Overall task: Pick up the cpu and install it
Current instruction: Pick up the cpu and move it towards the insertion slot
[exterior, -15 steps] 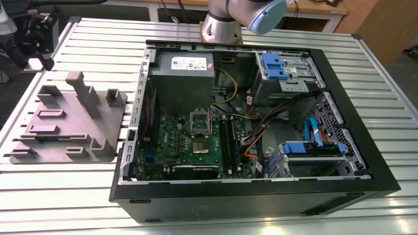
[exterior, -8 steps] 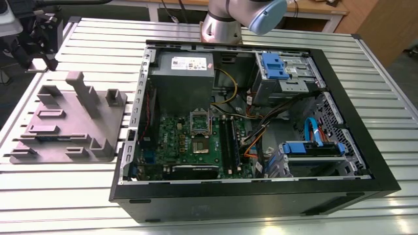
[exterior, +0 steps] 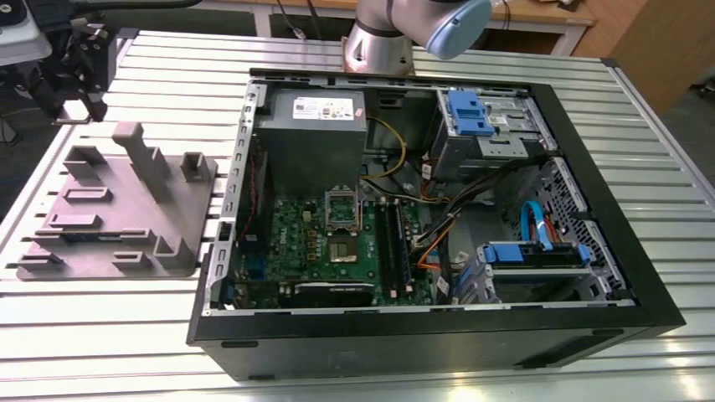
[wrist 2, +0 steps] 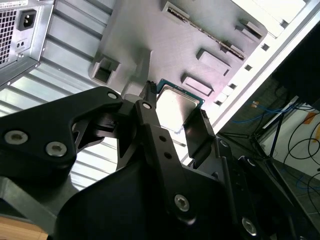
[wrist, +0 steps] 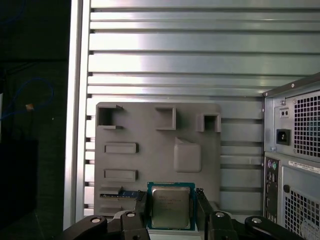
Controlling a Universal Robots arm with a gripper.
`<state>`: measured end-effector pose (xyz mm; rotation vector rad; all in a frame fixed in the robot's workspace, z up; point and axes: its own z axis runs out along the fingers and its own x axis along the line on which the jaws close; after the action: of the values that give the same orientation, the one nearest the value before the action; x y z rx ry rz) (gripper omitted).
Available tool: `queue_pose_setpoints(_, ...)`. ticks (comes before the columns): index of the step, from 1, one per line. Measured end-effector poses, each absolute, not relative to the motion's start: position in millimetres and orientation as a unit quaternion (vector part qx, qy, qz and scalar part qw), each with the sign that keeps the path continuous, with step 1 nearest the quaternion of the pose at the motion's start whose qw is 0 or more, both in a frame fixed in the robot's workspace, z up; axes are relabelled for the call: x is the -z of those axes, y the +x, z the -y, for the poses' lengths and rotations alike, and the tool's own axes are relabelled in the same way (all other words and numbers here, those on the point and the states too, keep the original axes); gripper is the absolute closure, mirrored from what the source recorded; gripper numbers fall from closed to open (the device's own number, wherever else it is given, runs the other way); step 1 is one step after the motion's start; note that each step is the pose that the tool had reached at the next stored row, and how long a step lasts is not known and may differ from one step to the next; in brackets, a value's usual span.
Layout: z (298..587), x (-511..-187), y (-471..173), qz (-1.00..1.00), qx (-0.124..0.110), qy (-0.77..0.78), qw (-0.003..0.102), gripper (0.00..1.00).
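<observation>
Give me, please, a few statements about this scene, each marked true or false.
1. The hand grips the cpu between its fingers. True.
2. The hand is inside the case. False: it is outside the case, by the tray.
3. The case is open, with the motherboard in sight. True.
4. The tray lies to the exterior view's right of the case. False: it lies to the exterior view's left.
</observation>
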<state>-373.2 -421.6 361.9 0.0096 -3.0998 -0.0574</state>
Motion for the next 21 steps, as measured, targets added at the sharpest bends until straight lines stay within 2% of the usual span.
queue_pose_setpoints(21,421.6,-362.8,-367.0,1.0,0.018,0.003,0.021,0.53)
